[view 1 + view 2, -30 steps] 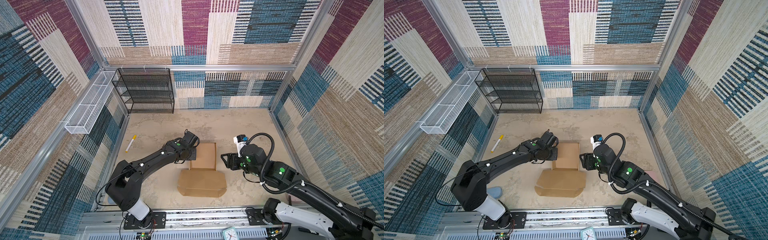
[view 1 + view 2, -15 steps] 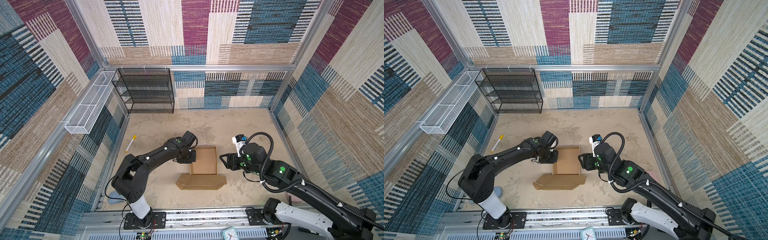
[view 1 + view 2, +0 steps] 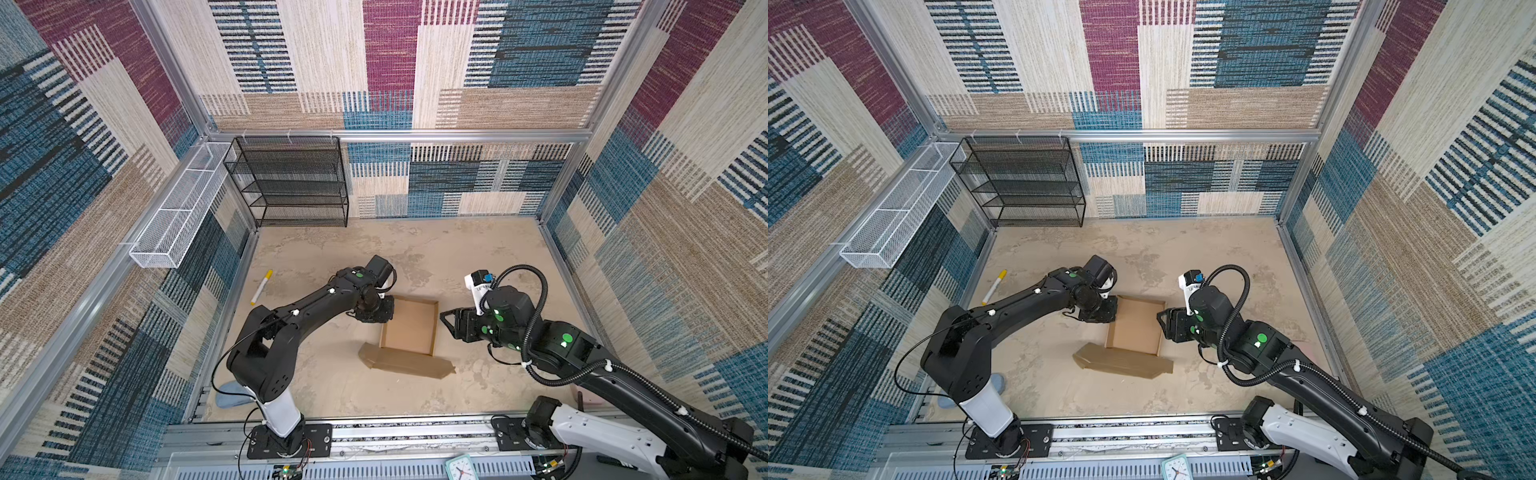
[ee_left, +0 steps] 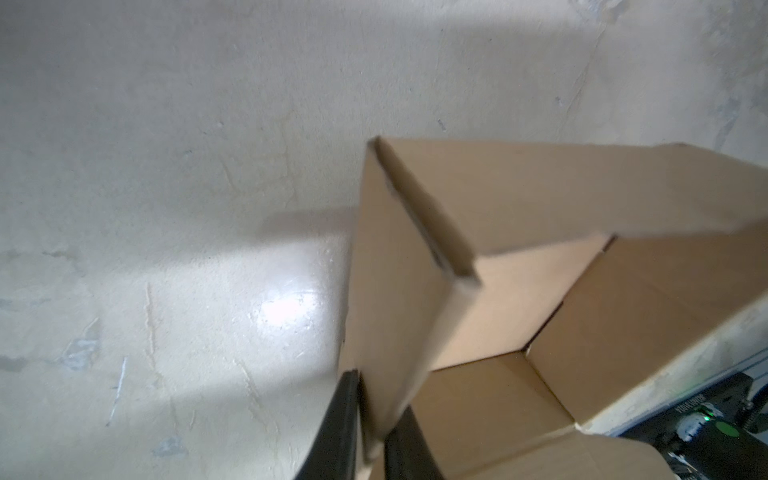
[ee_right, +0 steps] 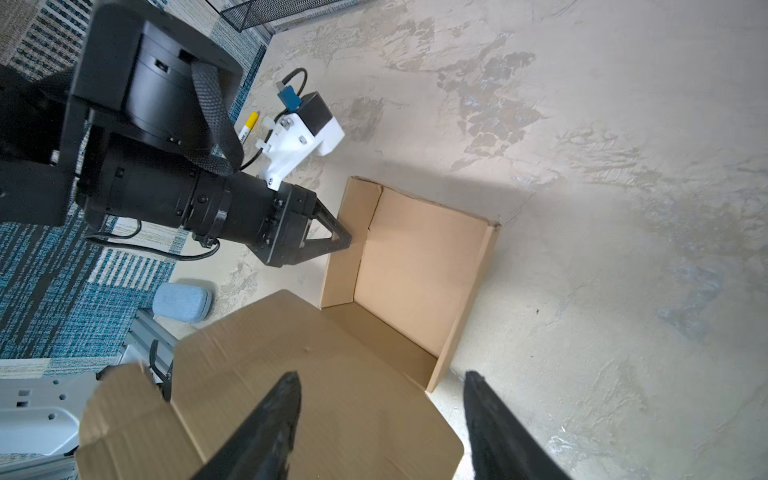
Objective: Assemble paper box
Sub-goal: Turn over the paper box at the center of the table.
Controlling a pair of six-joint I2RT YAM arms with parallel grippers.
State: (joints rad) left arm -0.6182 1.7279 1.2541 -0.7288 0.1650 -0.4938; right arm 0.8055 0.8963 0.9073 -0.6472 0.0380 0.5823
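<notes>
Nearest my bases, the lid flap (image 3: 405, 365) spreads toward me from the box's near wall. I cannot tell whether it lies flat or tilts. Behind it the paper box (image 3: 409, 328) sits on the table (image 3: 478, 249) near the middle, a shallow open tray with its side walls standing. My left gripper (image 4: 376, 395) is at the left wall, toward the far corner. It has 1 finger outside and 1 inside, set narrow with the cardboard between them, and I cannot tell whether they pinch it or only flank it. My right gripper (image 5: 382, 376) hangs just beside the right wall, its 2 fingers spread wide and holding nothing. Farther left, a marker (image 3: 262, 286) with a yellow cap lies well apart from the box. At the far wall stands a black wire shelf (image 3: 291, 183), and a white mesh basket (image 3: 178, 216) hangs on the left wall.
</notes>
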